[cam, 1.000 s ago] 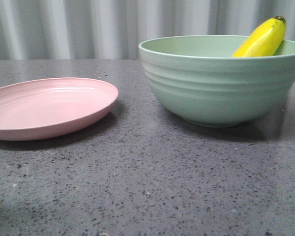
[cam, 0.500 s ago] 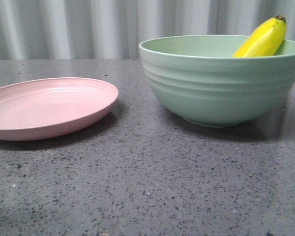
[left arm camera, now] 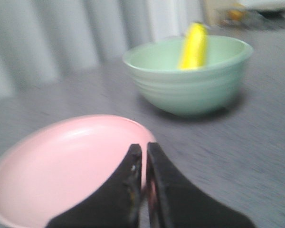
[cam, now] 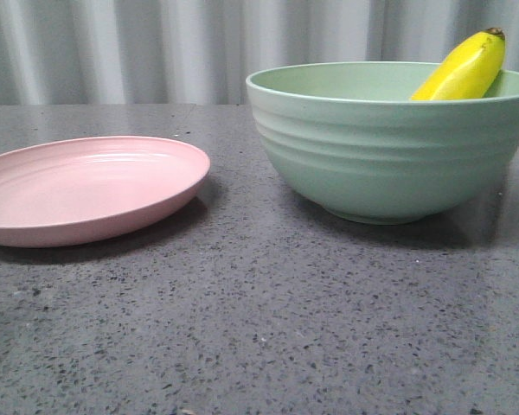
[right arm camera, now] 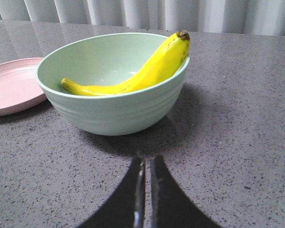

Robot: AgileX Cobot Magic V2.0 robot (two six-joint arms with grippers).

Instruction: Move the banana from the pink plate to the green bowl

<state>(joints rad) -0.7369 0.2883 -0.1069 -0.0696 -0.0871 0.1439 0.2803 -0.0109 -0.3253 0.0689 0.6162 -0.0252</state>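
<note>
**Banana lands in bowl; transfer looks complete**

The glossy yellow curved banana (right arm camera: 147,71) lies inside the deep, ridged mint-green bowl (cam: 389,156), its dark tip propped over the rim. Beside the bowl, the shallow pale pink plate (cam: 86,186) sits bare. The left gripper (left arm camera: 144,161) and right gripper (right arm camera: 145,175), both clear of the bowl, have fingers pressed nearly together, holding nothing. Nothing appears left to do.

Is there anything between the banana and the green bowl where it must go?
Nothing visible. The banana already lies inside the green bowl, its tip leaning over the rim. The pink plate is bare.
</note>
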